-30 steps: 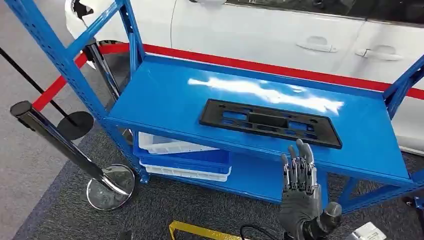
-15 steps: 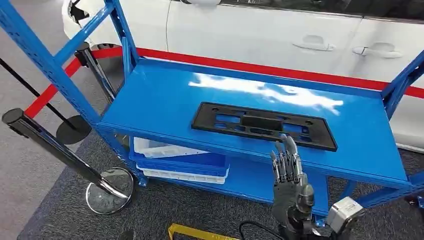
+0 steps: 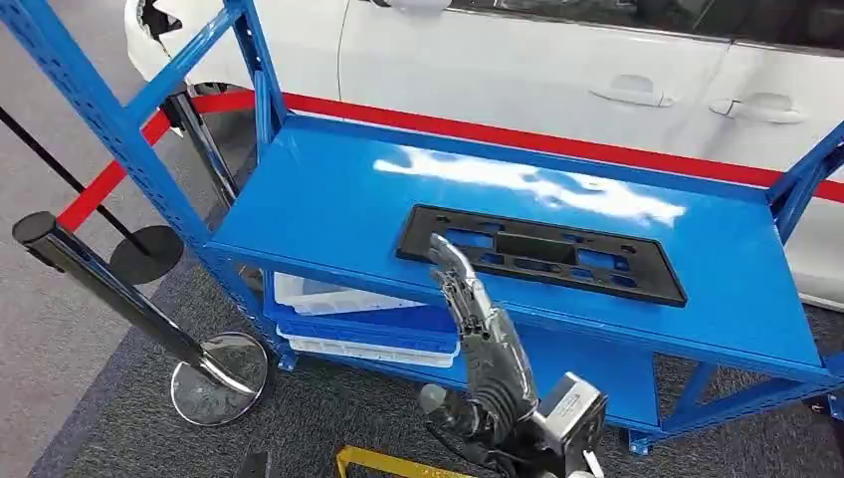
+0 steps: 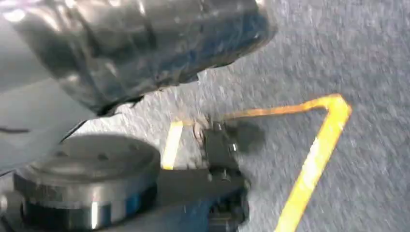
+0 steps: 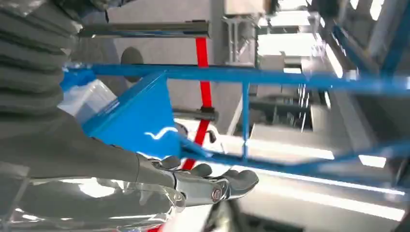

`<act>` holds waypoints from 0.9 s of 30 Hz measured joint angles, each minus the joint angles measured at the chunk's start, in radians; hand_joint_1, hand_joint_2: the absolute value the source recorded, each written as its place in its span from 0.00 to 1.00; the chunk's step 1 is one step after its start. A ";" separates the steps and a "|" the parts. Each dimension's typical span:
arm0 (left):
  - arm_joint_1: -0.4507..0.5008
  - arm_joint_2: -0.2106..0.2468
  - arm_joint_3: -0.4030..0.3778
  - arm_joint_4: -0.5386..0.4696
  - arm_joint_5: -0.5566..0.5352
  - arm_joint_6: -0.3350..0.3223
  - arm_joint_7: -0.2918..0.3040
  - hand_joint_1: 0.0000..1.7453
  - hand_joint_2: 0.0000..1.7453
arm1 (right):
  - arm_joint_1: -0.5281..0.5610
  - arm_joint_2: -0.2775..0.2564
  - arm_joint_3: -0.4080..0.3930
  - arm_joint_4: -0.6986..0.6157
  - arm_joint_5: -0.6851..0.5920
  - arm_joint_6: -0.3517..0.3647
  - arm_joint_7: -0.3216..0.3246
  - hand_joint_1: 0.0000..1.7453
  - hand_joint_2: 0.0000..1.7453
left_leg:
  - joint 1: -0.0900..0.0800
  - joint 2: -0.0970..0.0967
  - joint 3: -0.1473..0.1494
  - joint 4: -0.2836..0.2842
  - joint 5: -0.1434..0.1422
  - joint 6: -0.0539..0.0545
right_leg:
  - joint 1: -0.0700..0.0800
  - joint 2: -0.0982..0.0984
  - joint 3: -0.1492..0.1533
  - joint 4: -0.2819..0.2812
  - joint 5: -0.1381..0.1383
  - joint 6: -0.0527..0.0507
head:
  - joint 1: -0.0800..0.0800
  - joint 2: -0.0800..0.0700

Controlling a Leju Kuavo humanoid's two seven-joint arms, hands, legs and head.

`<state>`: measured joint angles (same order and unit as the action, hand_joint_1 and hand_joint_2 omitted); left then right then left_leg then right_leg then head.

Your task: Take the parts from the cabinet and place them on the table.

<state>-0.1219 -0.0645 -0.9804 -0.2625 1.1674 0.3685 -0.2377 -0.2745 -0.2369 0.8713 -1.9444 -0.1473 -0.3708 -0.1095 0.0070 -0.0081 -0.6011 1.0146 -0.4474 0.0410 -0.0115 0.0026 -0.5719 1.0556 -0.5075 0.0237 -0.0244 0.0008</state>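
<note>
A flat black plastic frame part with cut-out slots (image 3: 540, 253) lies on the blue metal cabinet shelf (image 3: 328, 204); the right hand (image 3: 476, 319) reaches toward its near edge, fingers straight and together, holding nothing, probably lining up a grasp; the left hand's state I cannot tell.

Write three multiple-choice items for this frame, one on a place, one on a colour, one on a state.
1. Where does the black part lie?
A. on the rack's top shelf
B. on the carpet
C. in the white bin

2. What colour is the rack?
A. yellow
B. blue
C. grey

3. What is the right hand doing?
A. gripping the black part
B. holding a bin
C. reaching with fingers extended, holding nothing

Key: 1 A, the black part lies flat on the top shelf. 2 B, shelf and posts of the rack are blue. 3 C, the right hand is stretched towards the shelf's front edge, nothing in it.
</note>
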 joint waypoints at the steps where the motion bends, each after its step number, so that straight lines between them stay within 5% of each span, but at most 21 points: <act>1: -0.002 0.000 -0.003 0.000 -0.008 0.000 0.000 0.00 0.00 | -0.022 0.012 0.008 0.012 0.012 0.002 -0.001 0.00 1.00 | 0.000 0.001 0.000 0.000 0.000 0.004 | 0.000 0.000 -0.024 0.051 -0.032 0.002 | 0.000 0.000; 3: -0.009 0.000 -0.021 0.000 -0.023 0.005 0.003 0.00 0.00 | -0.055 0.057 0.027 0.064 0.020 0.002 -0.006 0.00 1.00 | -0.002 0.003 -0.001 0.001 -0.001 0.007 | 0.000 0.000 -0.099 0.209 -0.098 0.005 | 0.000 0.000; 5: -0.013 0.000 -0.033 0.000 -0.028 0.005 0.011 0.00 0.00 | -0.082 0.093 0.046 0.118 0.015 0.001 -0.007 0.00 1.00 | -0.002 0.001 0.000 0.002 -0.002 0.008 | 0.000 0.000 -0.131 0.262 -0.089 0.005 | 0.000 0.000; 8: -0.014 0.000 -0.052 0.000 -0.029 -0.008 0.023 0.00 0.00 | -0.142 0.138 0.068 0.205 -0.002 -0.003 0.000 0.00 1.00 | -0.002 -0.002 0.004 0.008 -0.008 0.003 | 0.002 0.000 -0.043 0.053 0.044 -0.008 | 0.000 0.000; 10: -0.013 -0.002 -0.062 0.000 -0.031 -0.017 0.024 0.00 0.00 | -0.175 0.158 0.082 0.251 -0.001 -0.003 0.014 0.00 1.00 | -0.009 -0.002 -0.002 0.016 -0.011 -0.003 | 0.010 0.000 -0.012 -0.024 0.042 -0.019 | -0.001 0.000; 13: -0.009 -0.004 -0.078 0.000 -0.034 -0.022 0.030 0.00 0.00 | -0.196 0.165 0.090 0.294 0.012 0.000 0.029 0.00 1.00 | -0.004 0.000 -0.003 0.006 -0.003 -0.017 | 0.014 0.002 -0.014 -0.024 0.043 -0.027 | -0.001 0.000; 15: -0.007 -0.004 -0.084 0.000 -0.034 -0.027 0.044 0.00 0.00 | -0.210 0.168 0.098 0.311 0.050 -0.008 0.064 0.00 1.00 | -0.005 0.000 -0.009 0.025 -0.021 -0.027 | 0.001 -0.001 0.000 -0.045 0.052 -0.039 | 0.000 0.000; 18: -0.007 -0.004 -0.095 0.000 -0.032 -0.031 0.052 0.00 0.00 | -0.228 0.173 0.107 0.348 0.078 -0.011 0.090 0.00 1.00 | 0.002 0.002 -0.112 0.227 -0.120 -0.042 | 0.001 -0.004 0.002 -0.045 0.052 -0.047 | -0.006 0.000; 20: -0.002 -0.004 -0.100 0.000 -0.030 -0.032 0.054 0.00 0.00 | -0.228 0.173 0.112 0.367 0.078 -0.010 0.091 0.00 1.00 | 0.006 0.002 -0.159 0.308 -0.126 -0.050 | 0.001 -0.004 0.001 -0.043 0.052 -0.048 | -0.007 0.000; 22: -0.001 -0.004 -0.101 0.000 -0.025 -0.032 0.056 0.00 0.00 | -0.231 0.173 0.116 0.381 0.090 -0.017 0.101 0.00 1.00 | 0.012 0.003 -0.114 0.205 -0.051 -0.053 | -0.001 -0.002 0.003 -0.042 0.048 -0.045 | -0.007 0.000; 24: -0.003 -0.004 -0.101 0.000 -0.024 -0.032 0.065 0.00 0.00 | -0.237 0.174 0.119 0.398 0.125 -0.042 0.127 0.00 1.00 | 0.016 0.003 -0.029 0.031 0.017 -0.052 | -0.002 0.000 0.005 -0.034 0.041 -0.035 | -0.006 0.000; 27: -0.004 -0.004 -0.105 0.000 -0.020 -0.044 0.081 0.00 0.00 | -0.252 0.174 0.123 0.440 0.176 -0.063 0.160 0.00 1.00 | 0.006 -0.001 -0.021 0.014 0.005 -0.033 | 0.004 0.002 0.001 -0.033 0.038 -0.019 | -0.005 0.000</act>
<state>-0.1255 -0.0687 -1.0849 -0.2625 1.1479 0.3242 -0.1568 -0.5268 -0.0629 0.9941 -1.5045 0.0287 -0.4334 0.0508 0.0135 -0.0092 -0.6221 1.0287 -0.4425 0.0081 -0.0079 0.0048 -0.5708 1.0225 -0.4691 0.0049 -0.0290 0.0008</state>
